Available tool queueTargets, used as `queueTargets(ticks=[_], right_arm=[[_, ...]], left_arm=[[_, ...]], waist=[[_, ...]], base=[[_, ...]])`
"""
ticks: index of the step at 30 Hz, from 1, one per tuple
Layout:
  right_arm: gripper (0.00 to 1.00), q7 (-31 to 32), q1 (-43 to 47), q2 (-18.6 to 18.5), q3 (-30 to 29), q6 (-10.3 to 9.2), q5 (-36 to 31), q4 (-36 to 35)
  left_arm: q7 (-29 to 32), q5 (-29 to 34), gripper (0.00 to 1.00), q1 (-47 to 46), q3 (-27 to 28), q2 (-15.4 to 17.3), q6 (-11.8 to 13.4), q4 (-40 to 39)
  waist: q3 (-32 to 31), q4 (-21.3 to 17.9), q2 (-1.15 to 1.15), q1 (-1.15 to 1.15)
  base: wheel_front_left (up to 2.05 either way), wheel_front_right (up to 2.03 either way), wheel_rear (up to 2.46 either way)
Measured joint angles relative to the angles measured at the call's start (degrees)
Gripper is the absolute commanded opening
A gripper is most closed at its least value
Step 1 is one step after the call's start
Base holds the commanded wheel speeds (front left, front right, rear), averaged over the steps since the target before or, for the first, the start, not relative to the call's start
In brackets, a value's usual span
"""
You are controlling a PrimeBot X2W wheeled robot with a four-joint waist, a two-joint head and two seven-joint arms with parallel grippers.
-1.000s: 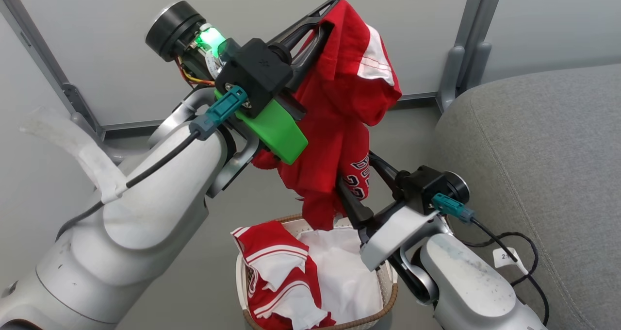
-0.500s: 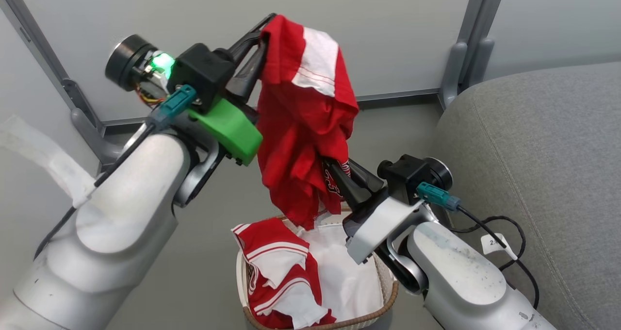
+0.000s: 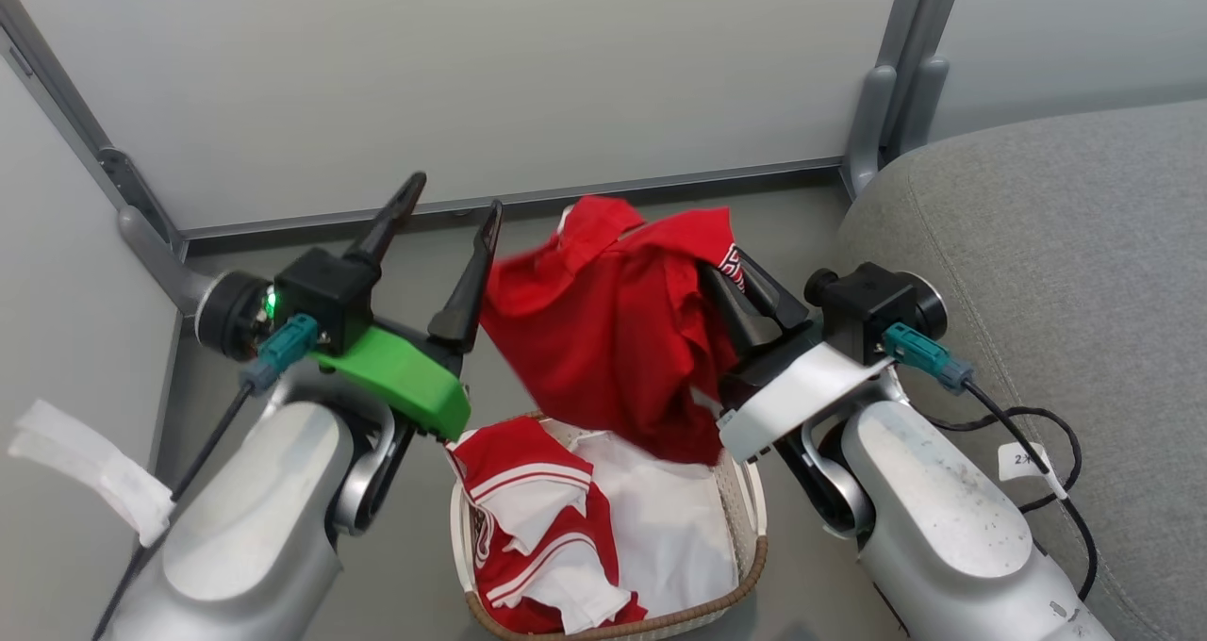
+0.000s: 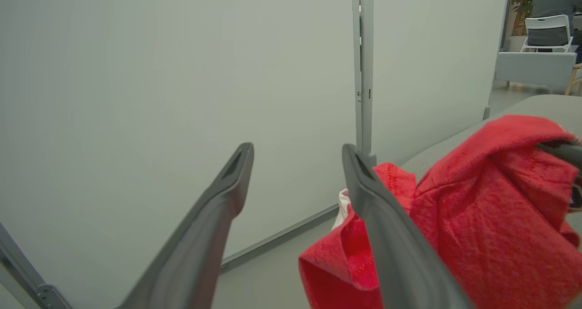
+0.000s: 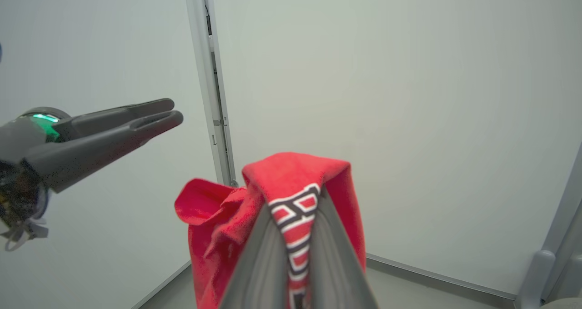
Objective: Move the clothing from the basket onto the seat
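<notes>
Right pincer [image 3: 740, 278] clamped on red garment [image 3: 603, 339], left pincer [image 3: 454, 195] spread empty beside it

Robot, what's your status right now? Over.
Left gripper open, empty. Right gripper shut on garment above basket. Second garment in basket. Nothing seen blocking seat.

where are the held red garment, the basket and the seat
held red garment [image 3: 613, 339], head view, middle of the hanging cloth
basket [image 3: 745, 580], head view, brown woven rim on its right side
seat [image 3: 1037, 245], head view, bare grey cushion top
</notes>
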Motion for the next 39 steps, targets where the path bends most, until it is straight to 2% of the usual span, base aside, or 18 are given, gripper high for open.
queueTargets(ticks=[9, 16, 24, 30, 39], right_arm=[[0.00, 0.0, 2.0, 0.0, -5.5, 0.00, -3.9, -0.8], [0.00, 0.0, 2.6, 0.0, -8.1, 0.00, -5.6, -1.0], [0.00, 0.0, 2.8, 0.0, -9.6, 0.00, -7.0, -1.3], [0.00, 0.0, 3.3, 0.0, -11.7, 0.00, -8.8, -2.2], [0.00, 0.0, 4.7, -0.1, -16.2, 0.00, -10.9, -4.7]], left_arm=[[-2.7, -2.1, 1.00, 9.7, 0.1, -2.1, 1.7, -1.1], [-3.2, -2.7, 1.00, 14.6, 0.2, -3.6, 1.7, -1.2], [-3.5, -1.5, 1.00, 16.2, 0.7, -4.7, 1.4, -1.5], [-3.6, 0.2, 1.00, 16.7, 0.9, -4.9, 1.0, -2.1], [-3.6, 2.9, 1.00, 16.5, 1.3, -5.3, 0.5, -3.0]], waist=[[0.5, 0.2, 0.00, 0.00], [1.0, 0.0, 0.00, 0.00], [1.4, -0.9, 0.00, 0.00], [2.1, -3.5, 0.00, 0.00], [4.2, -11.3, 0.00, 0.00]], base=[[0.00, 0.00, 0.00], [0.00, 0.00, 0.00], [0.00, 0.00, 0.00], [0.00, 0.00, 0.00], [0.00, 0.00, 0.00]])
